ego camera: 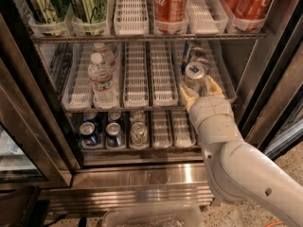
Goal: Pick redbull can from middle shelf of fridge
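Observation:
The fridge [265, 79] stands open in front of me. On the middle shelf [142, 86], the redbull can [195, 74] sits at the front of the right-hand tray, tilted so its silver top faces me. My gripper [196, 85] reaches in from the lower right. Its cream fingers [185, 94] are closed on both sides of the can. A second slim silver-blue can [194, 52] stands right behind it.
Clear water bottles [100, 77] stand in the left tray of the middle shelf. Above are green cans [87, 4] and red Coca-Cola cans [169, 4]. Below are short blue cans [89, 134]. A clear plastic bin [151, 216] lies on the floor in front.

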### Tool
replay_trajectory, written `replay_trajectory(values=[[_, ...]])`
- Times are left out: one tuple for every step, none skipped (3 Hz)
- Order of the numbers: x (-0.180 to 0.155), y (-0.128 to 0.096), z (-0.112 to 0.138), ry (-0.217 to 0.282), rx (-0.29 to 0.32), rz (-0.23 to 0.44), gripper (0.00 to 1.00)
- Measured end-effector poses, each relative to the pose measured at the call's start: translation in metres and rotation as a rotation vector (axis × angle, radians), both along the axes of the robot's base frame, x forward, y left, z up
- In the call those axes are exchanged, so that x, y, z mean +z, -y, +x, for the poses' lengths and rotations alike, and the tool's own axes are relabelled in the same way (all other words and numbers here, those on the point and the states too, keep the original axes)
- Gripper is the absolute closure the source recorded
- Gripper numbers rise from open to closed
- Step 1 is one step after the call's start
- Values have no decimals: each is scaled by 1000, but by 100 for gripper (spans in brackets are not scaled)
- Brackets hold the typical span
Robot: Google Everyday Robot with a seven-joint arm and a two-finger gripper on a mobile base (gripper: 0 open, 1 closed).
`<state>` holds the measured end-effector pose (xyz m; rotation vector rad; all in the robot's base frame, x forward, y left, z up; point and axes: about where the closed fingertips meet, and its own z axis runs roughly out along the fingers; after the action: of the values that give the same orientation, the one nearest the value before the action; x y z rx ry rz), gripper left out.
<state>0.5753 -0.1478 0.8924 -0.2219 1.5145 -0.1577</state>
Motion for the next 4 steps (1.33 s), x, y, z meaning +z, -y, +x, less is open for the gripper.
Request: replay_trajectory(values=[[-3,-13,-39,-67,82,-6,100],[2,25,-76,-142,56,-34,100],[-1,62,-102,-230,21,-84,100],[-16,44,-115,-311,109,-102,100]])
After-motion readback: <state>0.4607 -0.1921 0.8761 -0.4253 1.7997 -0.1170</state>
